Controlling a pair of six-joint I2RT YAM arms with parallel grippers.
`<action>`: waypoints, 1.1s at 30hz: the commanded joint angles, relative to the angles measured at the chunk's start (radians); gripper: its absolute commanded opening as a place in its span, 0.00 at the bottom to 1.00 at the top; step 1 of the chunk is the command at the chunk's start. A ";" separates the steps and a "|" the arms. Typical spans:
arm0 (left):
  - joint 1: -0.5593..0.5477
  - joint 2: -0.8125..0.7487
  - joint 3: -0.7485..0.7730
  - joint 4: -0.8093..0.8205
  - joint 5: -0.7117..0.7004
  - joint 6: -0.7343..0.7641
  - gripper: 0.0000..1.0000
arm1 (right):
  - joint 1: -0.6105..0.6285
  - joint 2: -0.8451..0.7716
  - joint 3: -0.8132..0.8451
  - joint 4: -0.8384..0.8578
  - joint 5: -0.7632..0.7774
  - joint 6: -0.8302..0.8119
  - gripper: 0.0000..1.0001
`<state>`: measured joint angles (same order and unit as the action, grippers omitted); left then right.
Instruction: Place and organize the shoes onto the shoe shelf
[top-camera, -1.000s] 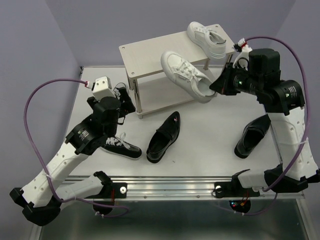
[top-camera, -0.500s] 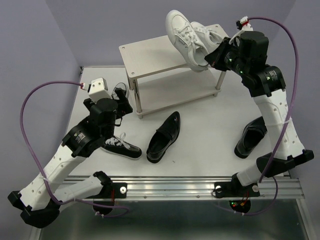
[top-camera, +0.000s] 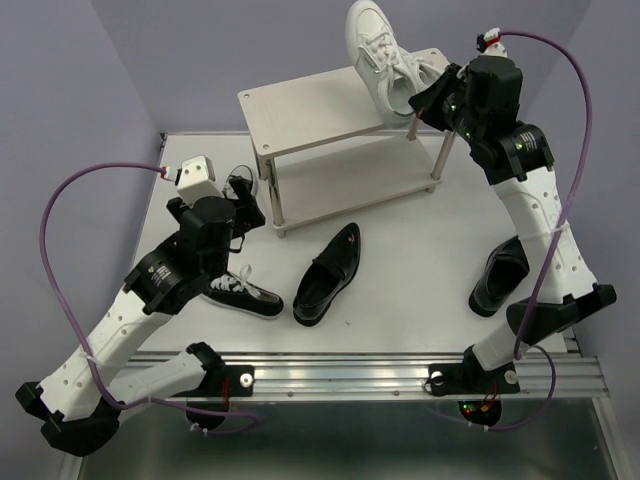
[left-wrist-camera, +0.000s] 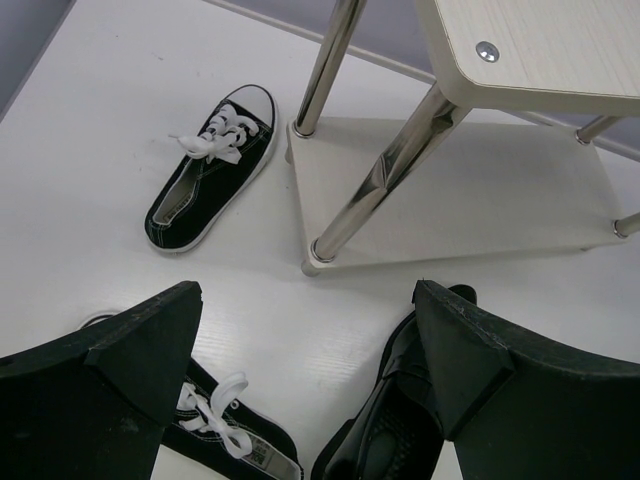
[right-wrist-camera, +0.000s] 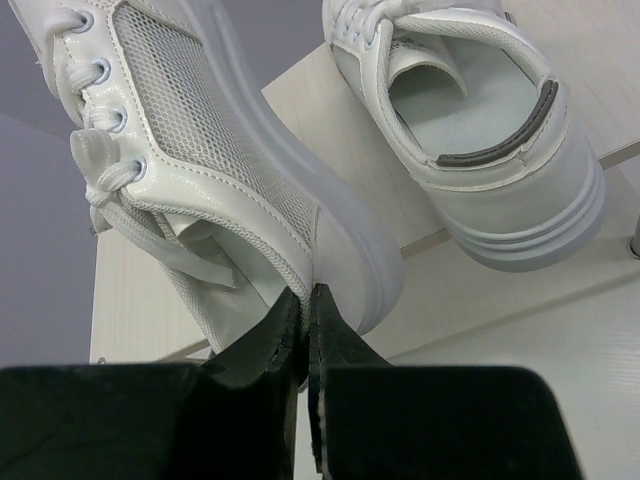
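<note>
Over the white desk (top-camera: 420, 245), my right gripper (right-wrist-camera: 306, 296) pinches a white sneaker (top-camera: 375, 55) by its collar above the shoe shelf (top-camera: 300, 105), far right, where a slipping grip could knock its mate (right-wrist-camera: 475, 140) off.

White arms (top-camera: 112, 328) with black joints (top-camera: 165, 275), trailing purple cables (top-camera: 100, 172).

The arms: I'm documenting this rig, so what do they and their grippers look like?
The left arm and right arm have white links with black joints and bases. A purple cable runs to each wrist. The left gripper and right gripper have black, wedge-shaped fingers.
</note>
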<state>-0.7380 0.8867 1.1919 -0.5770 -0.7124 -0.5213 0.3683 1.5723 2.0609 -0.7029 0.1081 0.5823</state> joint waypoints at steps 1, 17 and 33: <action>0.005 -0.014 0.032 0.003 -0.033 -0.003 0.99 | 0.004 -0.024 0.012 0.197 0.050 0.063 0.01; 0.006 -0.040 0.046 -0.032 -0.041 -0.008 0.99 | 0.004 -0.017 -0.054 0.206 0.054 0.114 0.01; 0.006 -0.065 0.034 -0.046 -0.050 -0.032 0.99 | 0.004 0.035 -0.036 0.172 0.050 0.106 0.13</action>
<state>-0.7376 0.8417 1.1938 -0.6270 -0.7204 -0.5407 0.3679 1.5883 1.9808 -0.6418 0.1593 0.6823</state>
